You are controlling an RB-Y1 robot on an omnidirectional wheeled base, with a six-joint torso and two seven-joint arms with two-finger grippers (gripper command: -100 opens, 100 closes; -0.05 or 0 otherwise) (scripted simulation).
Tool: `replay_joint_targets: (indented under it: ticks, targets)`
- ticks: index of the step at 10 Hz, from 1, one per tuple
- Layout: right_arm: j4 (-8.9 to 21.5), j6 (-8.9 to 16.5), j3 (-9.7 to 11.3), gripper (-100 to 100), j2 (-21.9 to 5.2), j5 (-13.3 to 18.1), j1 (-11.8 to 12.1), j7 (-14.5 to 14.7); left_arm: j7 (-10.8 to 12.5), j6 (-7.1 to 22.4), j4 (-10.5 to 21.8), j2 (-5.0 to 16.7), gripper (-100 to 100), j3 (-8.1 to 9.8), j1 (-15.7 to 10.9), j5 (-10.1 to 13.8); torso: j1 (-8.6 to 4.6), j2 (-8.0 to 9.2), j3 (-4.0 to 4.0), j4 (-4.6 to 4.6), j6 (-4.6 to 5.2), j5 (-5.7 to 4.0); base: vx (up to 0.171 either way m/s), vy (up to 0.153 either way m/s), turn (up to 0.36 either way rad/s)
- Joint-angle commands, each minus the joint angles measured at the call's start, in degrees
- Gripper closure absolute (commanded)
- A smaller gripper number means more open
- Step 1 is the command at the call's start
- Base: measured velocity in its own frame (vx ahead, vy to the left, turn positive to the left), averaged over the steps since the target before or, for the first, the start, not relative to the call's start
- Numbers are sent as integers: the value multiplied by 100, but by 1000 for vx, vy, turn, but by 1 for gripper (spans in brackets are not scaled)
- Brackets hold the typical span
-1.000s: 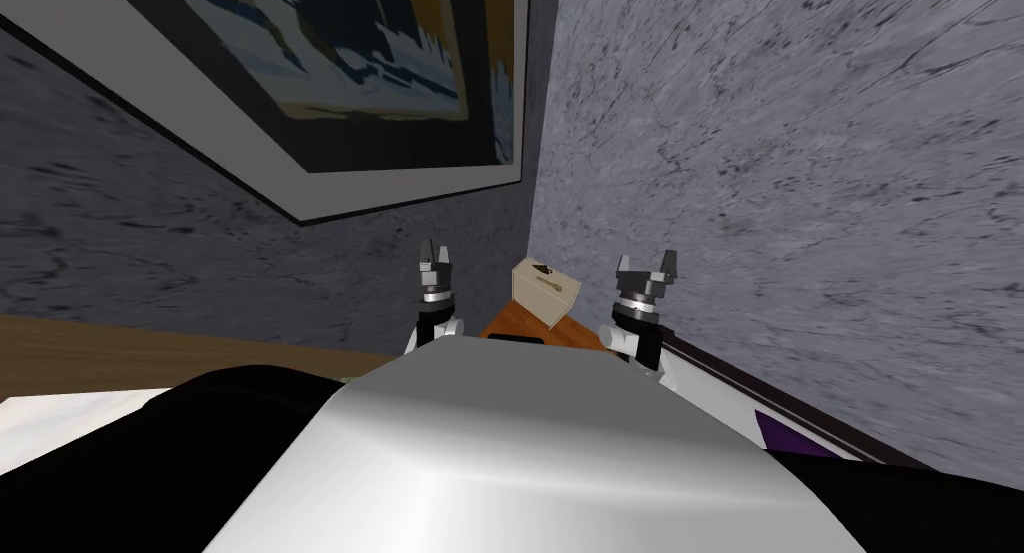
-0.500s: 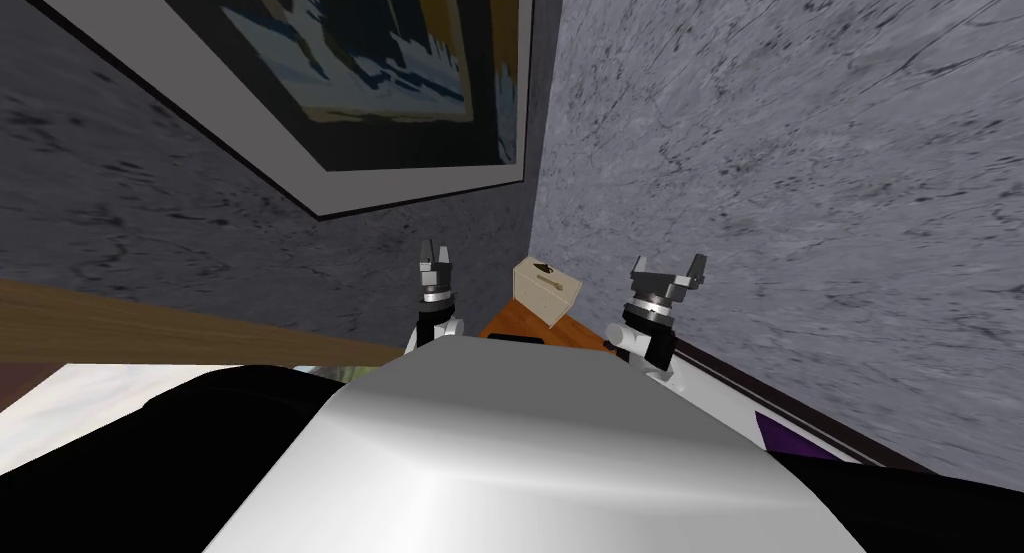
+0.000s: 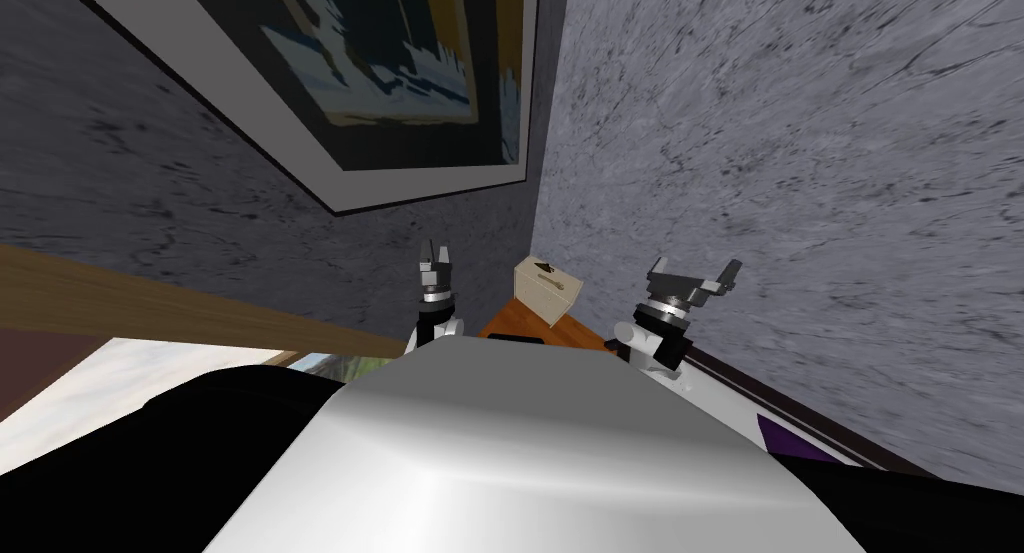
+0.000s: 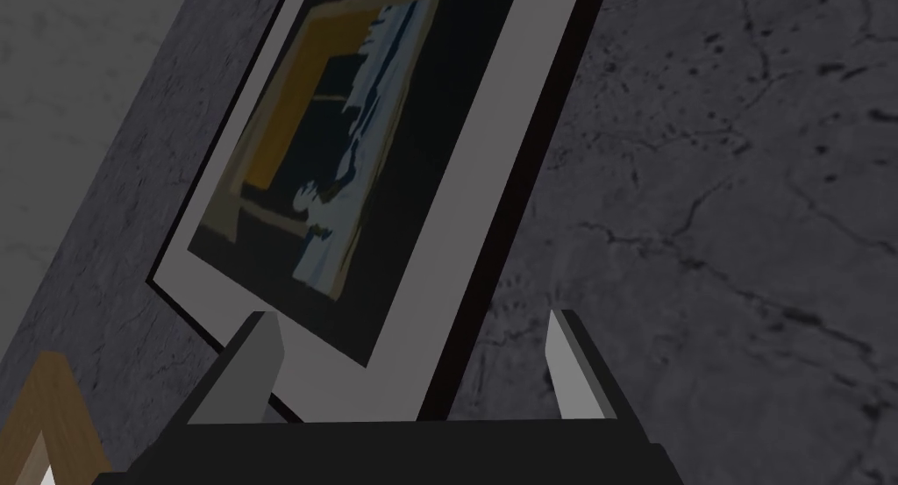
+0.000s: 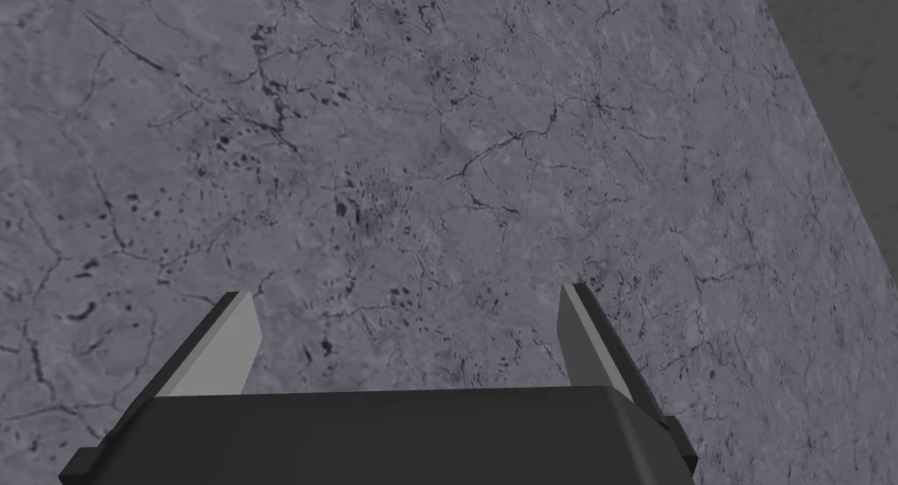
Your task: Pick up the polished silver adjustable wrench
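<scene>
Left end effector (image 3: 436, 249): raised on the left of the scene, close to the far wall, pointing up and away. In the left wrist view (image 4: 412, 317) its two fingers stand wide apart with nothing between them.
Right end effector (image 3: 696, 267): raised on the right of the scene, tilted toward the right wall (image 3: 800, 177). In the right wrist view (image 5: 408, 291) its fingers are spread wide and hold nothing.
Counter (image 3: 572, 333): orange-brown wooden top set in the far corner, between the two end effectors in the head view.
Box (image 3: 548, 292): beige, standing on the counter at its far side, against the corner.
Wrench (image 3: 544, 268): taken to be the small slim item lying on the top face of the box. It is too small to confirm its shape or finish.
Clearance: both end effectors are apart from the box and the item on it. The left one is nearer to the box than the right one.
Surroundings: a framed picture (image 3: 400, 77) hangs on the far wall at the left. The right wall is mottled grey.
</scene>
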Motion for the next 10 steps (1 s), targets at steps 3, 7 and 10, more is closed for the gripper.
replay_joint_targets:
  ticks: [3, 7, 10]
  targets:
    - [457, -285, -379, -100, -100, -596, -241, -256, 0, 0, 0, 0, 0, 0, 1, 0, -2, -5, -2, -1, 2, -1, -31, -13, 50]
    - [838, -449, -644, -100, -149, -1261, -405, -419, 0, 0, 0, 0, 0, 0, 0, 0, -2, -3, -2, -1, 0, -1, -33, -11, 49]
    - [1163, -609, -907, -100, -187, -1760, -575, -584, 0, 0, 0, 0, 0, 0, 0, 0, -3, -4, -2, -1, -1, -1, -27, -12, 56]
